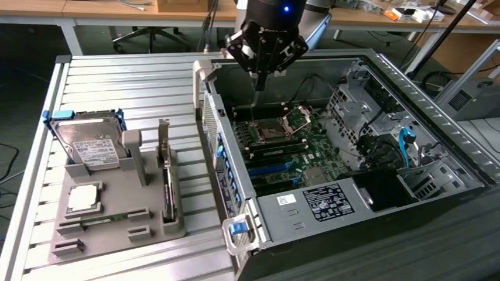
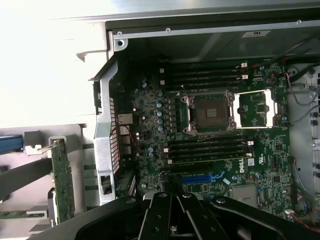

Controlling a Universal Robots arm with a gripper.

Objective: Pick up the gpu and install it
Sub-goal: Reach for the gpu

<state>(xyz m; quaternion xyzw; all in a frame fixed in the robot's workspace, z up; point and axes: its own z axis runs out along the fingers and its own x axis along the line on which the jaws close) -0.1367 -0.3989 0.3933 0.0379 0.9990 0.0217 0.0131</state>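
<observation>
My gripper (image 1: 259, 83) hangs closed and empty over the open case (image 1: 437, 111); the gpu (image 1: 165, 172) stands upright in the grey rack (image 1: 117, 225) on the tabletop (image 1: 125, 76). If I dropped here, I might jab the motherboard (image 1: 301, 155).

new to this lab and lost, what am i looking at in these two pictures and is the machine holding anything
The black thing is a robot arm's gripper, its two-fingered hand. One picture comes from a camera off to the side. The other comes from a camera on the arm's wrist, looking past the fingers into an open computer case at its motherboard. Beside the case, a grey holder keeps parts: a hard drive, a memory stick and the gpu, standing on edge. The gripper is shut above the case with nothing seen in it.
</observation>
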